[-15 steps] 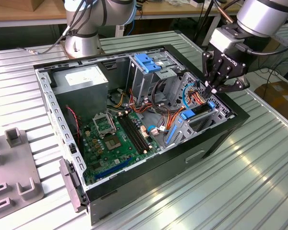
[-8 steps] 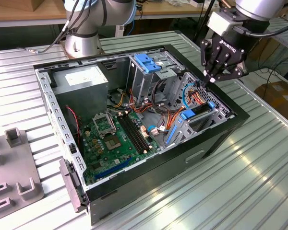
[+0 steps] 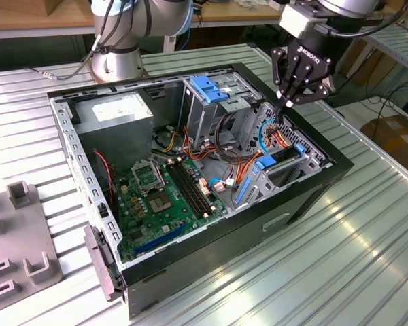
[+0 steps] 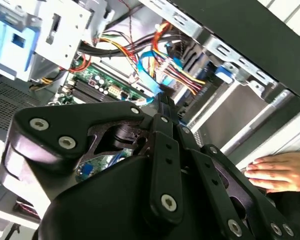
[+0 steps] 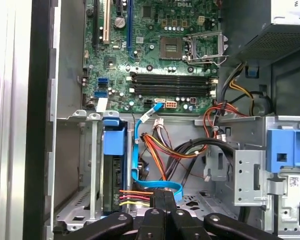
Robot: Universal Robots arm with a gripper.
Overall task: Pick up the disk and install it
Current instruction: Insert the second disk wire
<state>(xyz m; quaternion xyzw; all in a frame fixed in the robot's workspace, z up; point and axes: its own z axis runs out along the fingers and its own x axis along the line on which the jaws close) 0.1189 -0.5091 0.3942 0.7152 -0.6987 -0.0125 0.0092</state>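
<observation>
The disk [image 3: 266, 162] lies in the lower bay at the front end of the open computer case [image 3: 190, 272], on the exterior view's right. Its blue carrier tabs show at both ends. In the first wrist view the disk [image 5: 113, 145] sits between the bay's metal rails, blue tab toward the motherboard. My gripper [image 3: 286, 104] hangs over the bay's far end, shut, with nothing seen between the fingers. Its tips [image 5: 163, 196] sit right by the blue data cable [image 5: 136, 150] and the coloured power wires [image 5: 135, 196]. In the second wrist view the fingers [image 4: 165, 105] point into that cable bundle.
An upright metal cage with a blue top [image 3: 209, 88] stands beside the bay. The motherboard [image 3: 163, 197] and power supply [image 3: 115, 112] take up the rest of the case. A grey fixture [image 3: 17, 231] sits on the table at the exterior view's left. A person's hand [image 4: 277, 172] rests outside the case wall.
</observation>
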